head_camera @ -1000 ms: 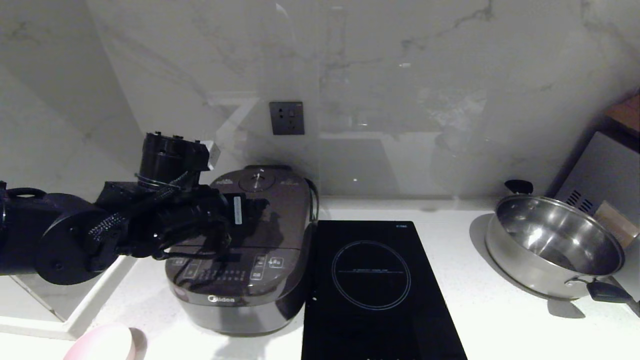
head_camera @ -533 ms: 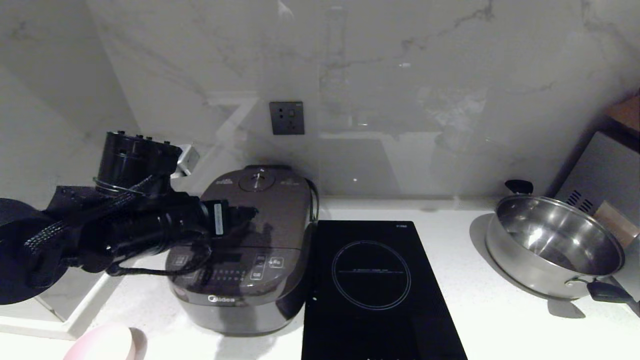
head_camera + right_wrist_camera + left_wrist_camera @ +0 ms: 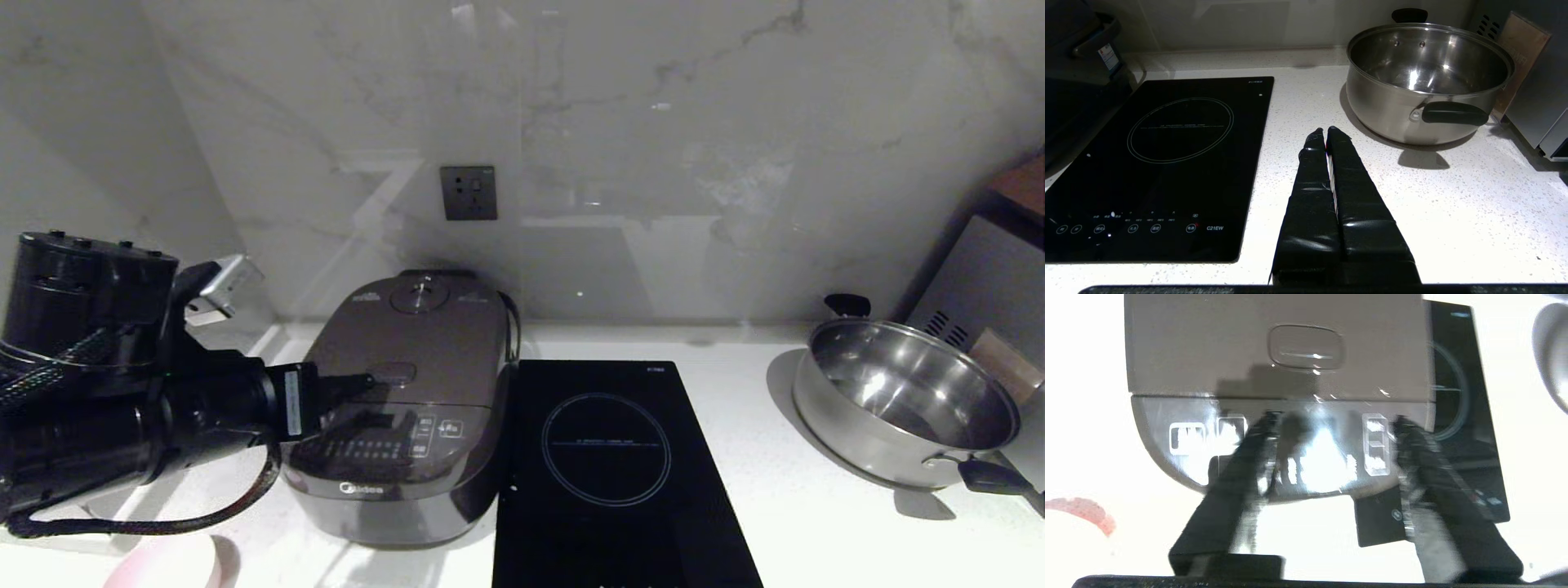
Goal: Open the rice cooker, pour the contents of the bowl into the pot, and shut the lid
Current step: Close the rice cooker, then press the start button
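Rice cooker (image 3: 408,408) on white counter (image 3: 735,506), lid (image 3: 416,343) down. Left gripper (image 3: 1333,424) at its left front, fingers apart over the button panel, short of oval lid button (image 3: 1306,347). Further right: black hob (image 3: 604,474), right gripper (image 3: 1326,131), fingers pressed together, empty.

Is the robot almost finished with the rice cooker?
Yes, nearly everything is done. The rice cooker has its lid shut. The left pincer, fingers apart, points at the lid's oval button. Opening, pouring the pink bowl and closing are done. The right pincer rests shut.
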Robot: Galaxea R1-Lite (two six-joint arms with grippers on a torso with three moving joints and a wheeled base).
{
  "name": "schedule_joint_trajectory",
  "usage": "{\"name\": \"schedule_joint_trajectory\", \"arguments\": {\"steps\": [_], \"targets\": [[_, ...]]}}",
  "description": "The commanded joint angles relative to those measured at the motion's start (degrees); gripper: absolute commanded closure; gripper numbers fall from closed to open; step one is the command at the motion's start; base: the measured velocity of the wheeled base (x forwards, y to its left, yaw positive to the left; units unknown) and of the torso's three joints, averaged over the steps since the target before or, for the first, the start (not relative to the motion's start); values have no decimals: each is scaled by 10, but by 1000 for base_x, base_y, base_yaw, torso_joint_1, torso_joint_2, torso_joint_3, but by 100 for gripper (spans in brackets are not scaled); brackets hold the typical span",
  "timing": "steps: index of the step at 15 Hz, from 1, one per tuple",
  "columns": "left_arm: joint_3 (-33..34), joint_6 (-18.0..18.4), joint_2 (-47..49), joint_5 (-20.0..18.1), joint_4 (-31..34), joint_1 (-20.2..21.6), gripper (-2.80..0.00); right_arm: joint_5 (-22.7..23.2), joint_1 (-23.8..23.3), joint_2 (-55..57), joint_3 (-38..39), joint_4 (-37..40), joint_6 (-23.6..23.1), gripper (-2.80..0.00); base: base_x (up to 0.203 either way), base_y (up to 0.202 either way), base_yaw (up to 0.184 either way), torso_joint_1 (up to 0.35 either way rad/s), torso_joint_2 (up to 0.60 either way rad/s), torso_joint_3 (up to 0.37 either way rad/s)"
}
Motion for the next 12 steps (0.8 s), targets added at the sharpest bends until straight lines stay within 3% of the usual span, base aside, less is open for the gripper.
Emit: {"name": "schedule_joint_trajectory", "arguments": {"steps": [1,3,5,7,9,12], "targets": [[9,0,-55,-11,8,2,0,0,0,0,0,0,0,0,0,0,0,0,0,0],[21,25,-101,-48,16,25,0,0,0,-1,0,0,0,0,0,0,0,0,0,0],[31,58,-147,-129,15,63,0,0,0,-1,0,0,0,0,0,0,0,0,0,0],[34,68,-197,-209,17,83,0,0,0,-1,0,0,0,0,0,0,0,0,0,0],[42,70,-228,-220,20,89,0,0,0,-1,0,0,0,0,0,0,0,0,0,0],[62,80,-287,-199,20,105,0,0,0,-1,0,0,0,0,0,0,0,0,0,0]]}}
